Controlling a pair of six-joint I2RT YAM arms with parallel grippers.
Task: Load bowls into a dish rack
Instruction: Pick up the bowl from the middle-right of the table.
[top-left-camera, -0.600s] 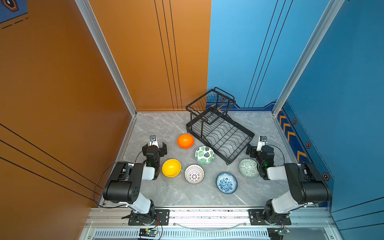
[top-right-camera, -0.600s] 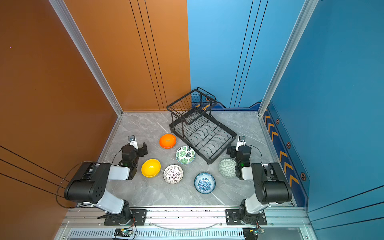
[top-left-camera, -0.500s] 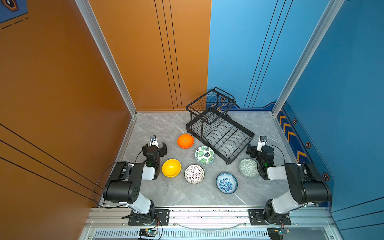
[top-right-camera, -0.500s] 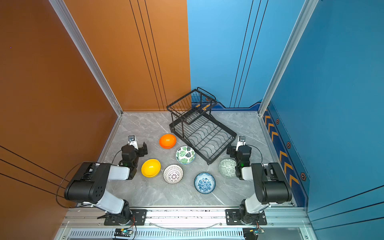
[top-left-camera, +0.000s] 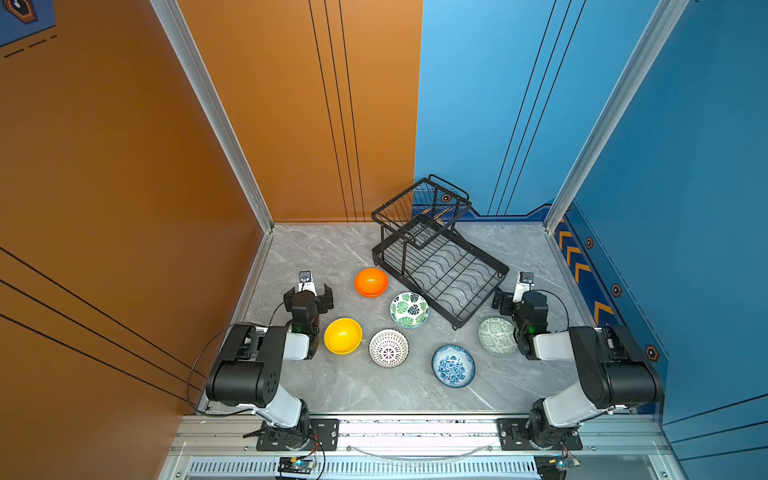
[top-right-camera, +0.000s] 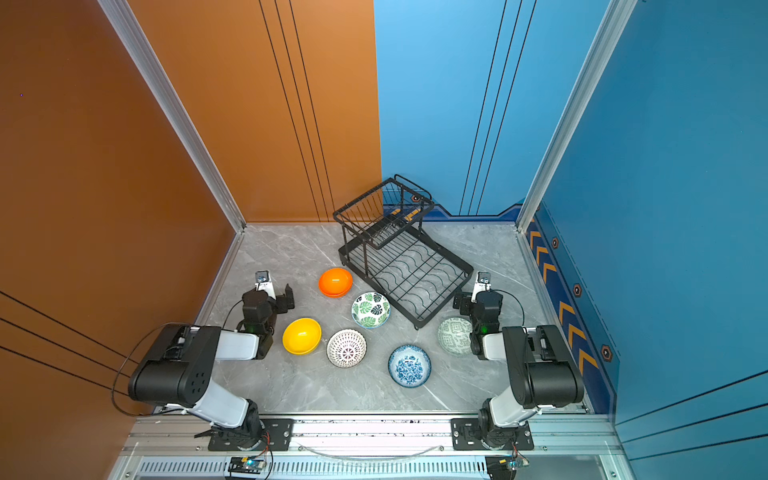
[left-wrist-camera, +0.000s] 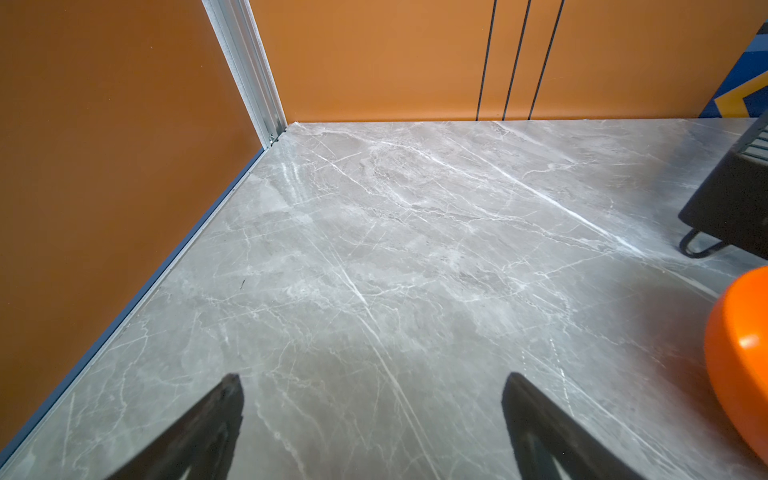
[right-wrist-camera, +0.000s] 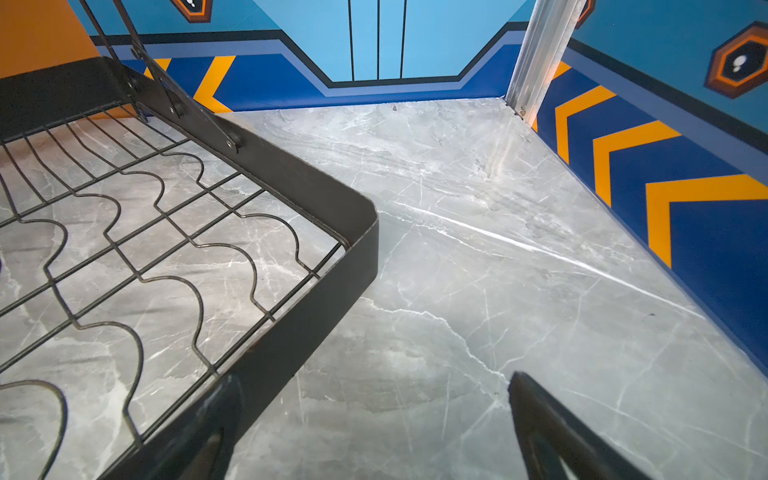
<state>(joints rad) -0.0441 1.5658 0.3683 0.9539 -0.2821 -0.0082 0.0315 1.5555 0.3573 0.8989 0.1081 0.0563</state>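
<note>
Status: 0 of 6 bowls loaded. The dish rack (right-wrist-camera: 291, 174) stands empty on the desk (top-left-camera: 316, 249), and every bowl lies outside it.

Claw state. The left claw (left-wrist-camera: 372, 386) and the right claw (right-wrist-camera: 374, 382) are both spread wide, with nothing between the fingers. The right claw sits just beside the rack's near corner. The left claw is well apart from the rack, beyond the orange bowl (top-left-camera: 371, 282).

Bowl positions, referenced to the rack:
- Orange bowl and leaf bowl (top-left-camera: 409, 309): just beside the long side facing the left arm (top-left-camera: 266, 353).
- Grey-green bowl (top-left-camera: 496, 336): near the near corner.
- Yellow bowl (top-left-camera: 343, 336), lattice bowl (top-left-camera: 389, 348) and blue floral bowl (top-left-camera: 453, 366): farther from the rack, toward the arm bases.

Procedure (judgement). The step in hand is probably the 1st pickup.
1. Give each arm the bowl nearest it.
2. Pinch the rim with 1 finger inside and 1 outside.
3. Lift clear of the rack's frame.
4. Tip the bowl on edge and lower it into a trough of the wavy dividers (top-left-camera: 457, 266).
5. Approach from above so neighbouring bowls are not nudged.

Orientation. The rack's long axis runs diagonally to the desk edges. The end with the raised basket tier (top-left-camera: 422, 208) points at the back wall (top-left-camera: 332, 124), and the open end points toward the right arm (top-left-camera: 598, 357). The bowls are round and have no long axis. Their mouths appear to face up.
</note>
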